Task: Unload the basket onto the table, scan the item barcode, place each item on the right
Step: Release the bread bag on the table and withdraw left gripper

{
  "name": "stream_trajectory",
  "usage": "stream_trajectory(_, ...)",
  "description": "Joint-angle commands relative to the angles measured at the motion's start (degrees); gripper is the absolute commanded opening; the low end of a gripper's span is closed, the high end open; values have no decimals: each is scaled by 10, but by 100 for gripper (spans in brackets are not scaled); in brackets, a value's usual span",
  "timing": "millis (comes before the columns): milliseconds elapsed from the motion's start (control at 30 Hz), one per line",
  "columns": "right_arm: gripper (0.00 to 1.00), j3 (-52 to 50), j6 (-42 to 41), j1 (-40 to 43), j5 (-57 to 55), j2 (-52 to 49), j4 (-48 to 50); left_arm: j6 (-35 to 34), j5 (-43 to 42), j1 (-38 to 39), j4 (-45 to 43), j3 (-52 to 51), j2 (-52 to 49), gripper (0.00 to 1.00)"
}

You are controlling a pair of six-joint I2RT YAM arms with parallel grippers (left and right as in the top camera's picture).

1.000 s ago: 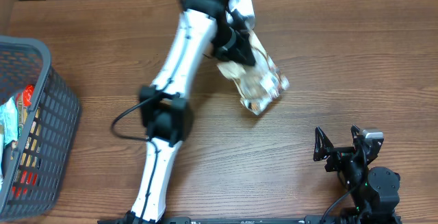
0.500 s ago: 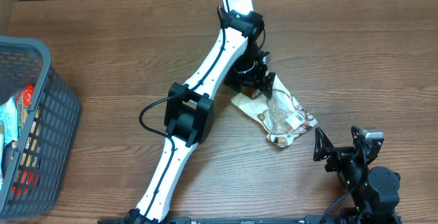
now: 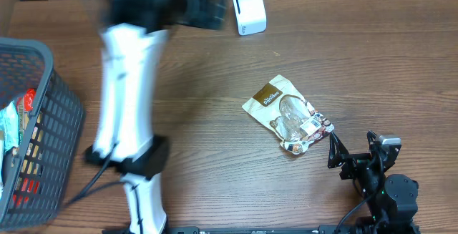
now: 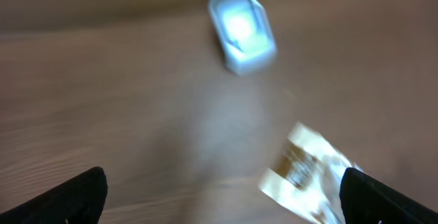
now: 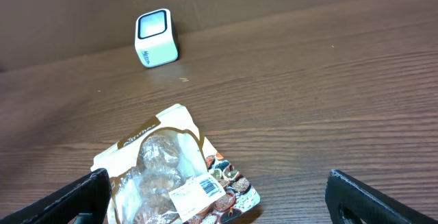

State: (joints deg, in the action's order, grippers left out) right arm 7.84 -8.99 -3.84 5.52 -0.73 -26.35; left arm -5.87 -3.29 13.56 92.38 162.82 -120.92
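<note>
From above, the brown wooden table [image 3: 358, 48] has a small see-through and tan snack bag with round treats inside [image 3: 286, 116] lying flat near its middle, with nothing touching it. The little white box scanner with a glass window [image 3: 249, 10] stands at the far edge, well apart from the bag. I think it stands there so an arm can hold a bag up in front of its window. The left gripper [image 3: 215, 16] is up near the scanner. It is all smeared here, so I cannot tell its fingers from this view. The right gripper [image 3: 352, 148] rests at the near edge, just beside the bag, with its jaws spread wide and empty. The dark grey plastic basket with holes in its sides [image 3: 68, 105] sits at the left and holds other packets. I think it keeps the things together for scanning. From the left wrist, both black fingers sit far apart at the bottom corners with only table between them, so this hand is released and holds nothing. The scanner and the bag are blurry below it. From the right wrist, the fingers are also spread with nothing in them. The bag lies close in front, and its white barcode sticker [image 5: 195, 191] faces up. The scanner looks upward, so I think the bag must be lifted and turned for a scan.
</note>
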Motion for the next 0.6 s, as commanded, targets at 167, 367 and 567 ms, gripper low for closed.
stream_trajectory(167,100,-1,1,-2,-4,5,-9,-115,-11,-303,44,-1,120,98)
stream_trajectory(367,100,-1,1,-2,-4,5,-9,-145,-68,-501,44,-16,128,93)
stream_trajectory(567,100,-1,1,-2,-3,5,-9,-115,-62,-651,44,-154,129,86)
